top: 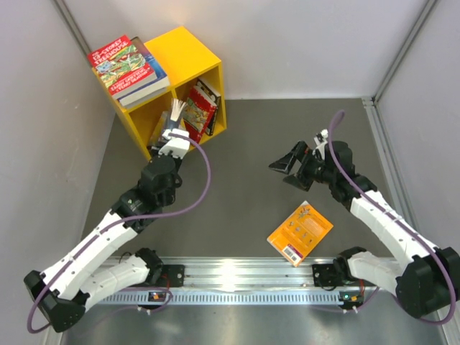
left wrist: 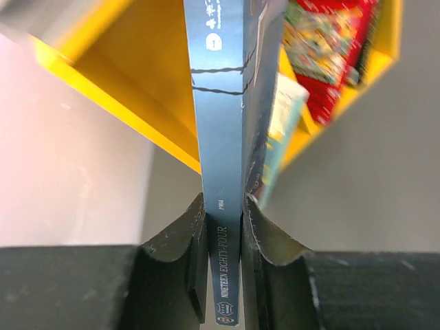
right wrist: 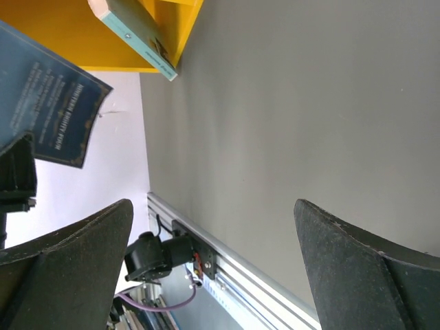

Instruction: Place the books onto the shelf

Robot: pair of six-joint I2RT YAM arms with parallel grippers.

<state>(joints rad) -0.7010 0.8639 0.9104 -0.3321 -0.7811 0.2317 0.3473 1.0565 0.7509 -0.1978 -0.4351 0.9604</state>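
Squarely clamped blue book [left wrist: 220, 124], left gripper [left wrist: 223, 206]

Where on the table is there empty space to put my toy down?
The gray table is bare in the middle, between the yellow shelf, the orange book and the two arms. The far right corner is bare too. It is crowded at the shelf's mouth, where the left jaws hold a blue book.

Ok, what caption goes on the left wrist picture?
Left claw squeezes a dark blue book in front of the yellow shelf.
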